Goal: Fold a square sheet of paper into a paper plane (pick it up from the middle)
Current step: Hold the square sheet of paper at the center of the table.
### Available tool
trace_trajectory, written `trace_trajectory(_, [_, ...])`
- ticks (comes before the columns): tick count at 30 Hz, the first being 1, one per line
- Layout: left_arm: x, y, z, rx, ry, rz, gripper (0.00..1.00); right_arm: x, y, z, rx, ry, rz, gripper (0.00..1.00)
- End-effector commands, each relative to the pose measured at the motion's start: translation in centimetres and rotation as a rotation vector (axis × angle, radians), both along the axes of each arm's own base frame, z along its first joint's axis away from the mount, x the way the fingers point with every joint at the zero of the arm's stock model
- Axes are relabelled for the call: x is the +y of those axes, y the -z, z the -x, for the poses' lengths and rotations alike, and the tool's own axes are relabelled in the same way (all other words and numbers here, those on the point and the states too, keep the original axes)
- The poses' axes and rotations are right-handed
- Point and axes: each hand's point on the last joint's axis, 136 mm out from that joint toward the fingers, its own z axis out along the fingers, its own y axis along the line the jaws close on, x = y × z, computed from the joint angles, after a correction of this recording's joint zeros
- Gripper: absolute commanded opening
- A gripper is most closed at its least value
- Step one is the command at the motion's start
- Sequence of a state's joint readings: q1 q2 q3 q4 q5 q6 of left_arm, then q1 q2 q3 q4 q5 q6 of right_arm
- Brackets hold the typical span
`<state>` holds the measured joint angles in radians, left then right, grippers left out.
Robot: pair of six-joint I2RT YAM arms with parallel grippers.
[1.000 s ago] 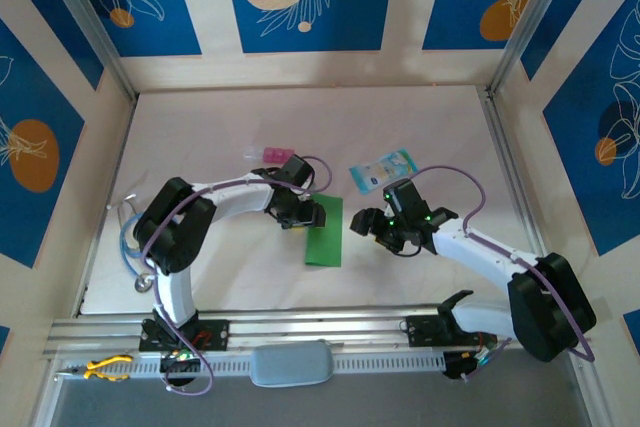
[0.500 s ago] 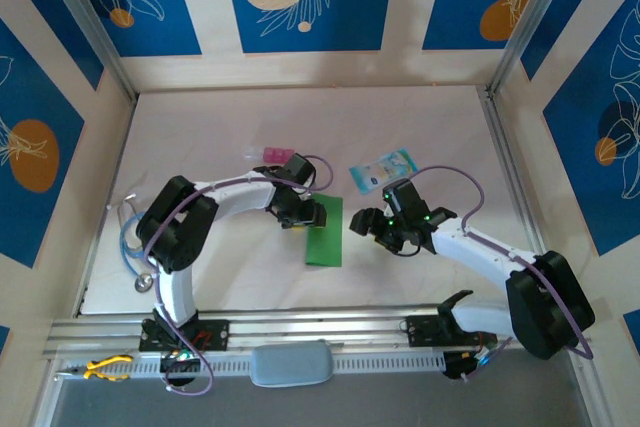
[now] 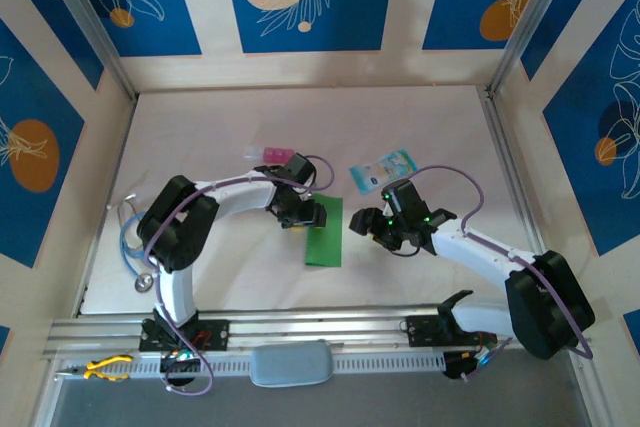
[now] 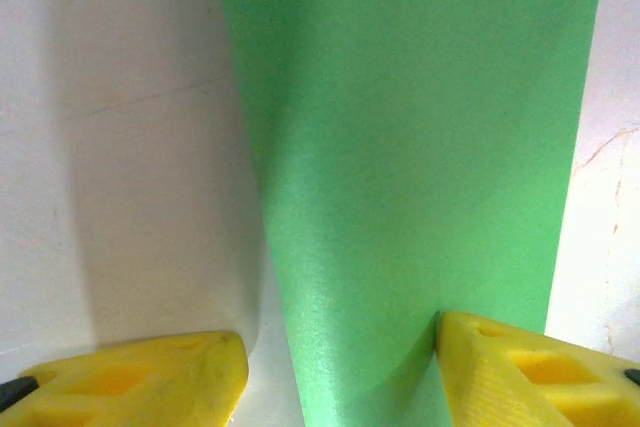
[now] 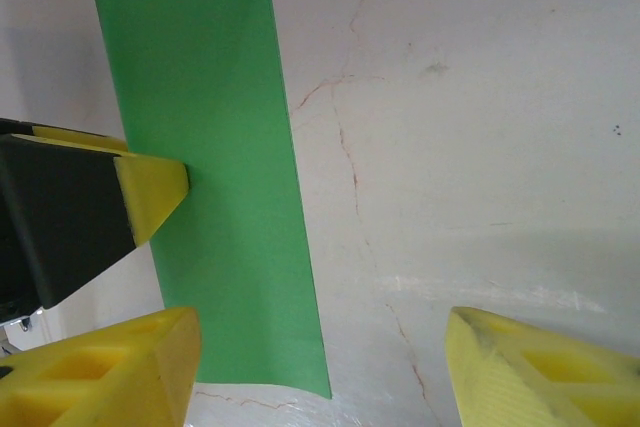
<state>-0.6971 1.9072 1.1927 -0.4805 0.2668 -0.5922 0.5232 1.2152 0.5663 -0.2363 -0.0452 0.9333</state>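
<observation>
White table (image 3: 230,267); green sheet (image 3: 324,240) under left hand (image 3: 304,215)

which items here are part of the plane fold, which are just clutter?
In the job:
- green paper
- left gripper
- right gripper

Lying about:
- pink block
- blue packet
- yellow-handled tool

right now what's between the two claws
The green sheet of paper lies flat between left claw and right claw, seen in the top view.
</observation>
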Motion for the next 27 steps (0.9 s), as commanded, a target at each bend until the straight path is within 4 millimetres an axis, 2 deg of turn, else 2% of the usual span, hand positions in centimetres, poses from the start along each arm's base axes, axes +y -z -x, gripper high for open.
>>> trace_trajectory(1, [0.3,4.8,0.5,0.002,0.042,-0.076,0.60,0.2,0.2,0.4,0.006,-0.018,-0.014,0.64])
trace_trajectory(7, [0.4,5.0,0.6,0.006,0.040,-0.076,0.60,0.7,0.3,0.2,0.008,-0.029,-0.041,0.48])
trace_trajectory(17, [0.5,5.4,0.7,0.012,0.042,-0.082,0.60,2.9,1.1,-1.4,0.015,-0.054,-0.078,0.11])
trace_trajectory(27, [0.7,5.6,0.8,0.014,0.046,-0.096,0.60,5.9,2.2,-2.3,0.039,-0.095,-0.052,0.06])
